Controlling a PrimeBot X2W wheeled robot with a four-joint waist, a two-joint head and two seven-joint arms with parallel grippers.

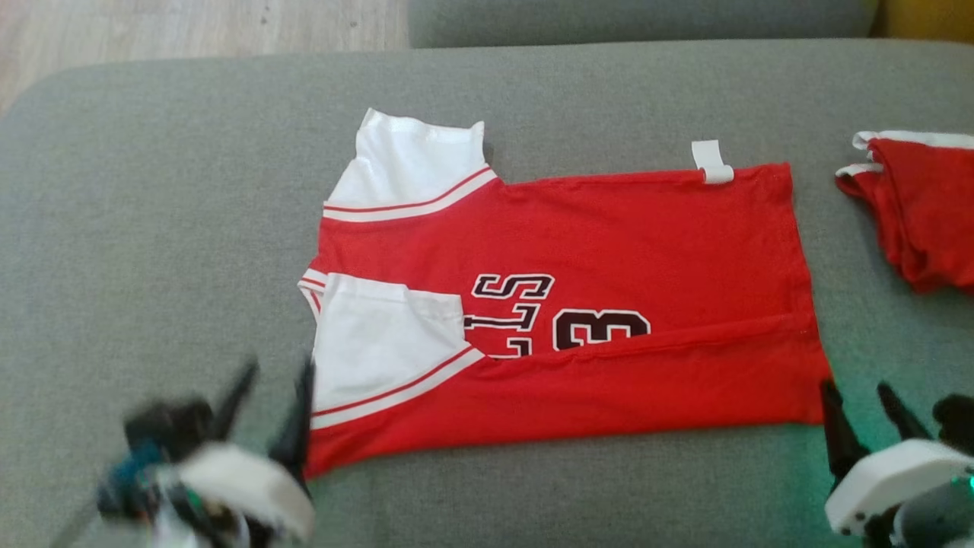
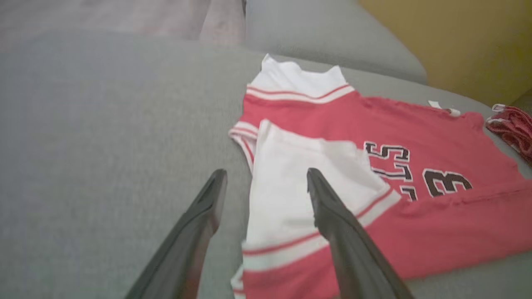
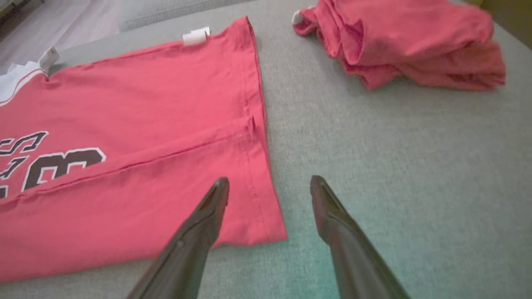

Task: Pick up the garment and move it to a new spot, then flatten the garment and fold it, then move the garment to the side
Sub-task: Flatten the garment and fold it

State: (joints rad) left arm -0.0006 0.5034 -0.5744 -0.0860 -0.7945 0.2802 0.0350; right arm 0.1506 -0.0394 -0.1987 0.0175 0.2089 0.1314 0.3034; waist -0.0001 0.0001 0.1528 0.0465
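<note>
I've got the jersey [image 1: 563, 251] lying flat across the middle of the grey cushion [image 1: 190, 190], collar end toward my left and hem toward my right. Its near long edge is already turned up over the body as a flap [image 1: 609, 380] that covers the bottom of the black lettering. Both tools are empty. The left gripper [image 1: 278, 367] hangs with its fingers spread, just off the near shoulder corner beside the white sleeve [image 2: 291, 199]. The right gripper [image 3: 269, 179] is equally wide open, straddling the near hem corner [image 3: 266, 232] without touching it, as far as I can tell. I'd judge this cloth light, thin and completely limp. It won't hold a shape, it will sag between two pinch points, and a one-sided pull would likely drag the whole piece across the cushion rather than lift it cleanly. For the matching fold I'd take the far long edge at both ends at once: the far sleeve seam on my left, and the far hem corner near the little white tag [image 1: 711, 161] on my right. The pinch should be shallow enough to catch only the layers I mean to move. The doubled flap will be slightly thicker to grip. A second red garment [image 1: 921, 213] sits bunched well off to the right, clear of the work.
</note>
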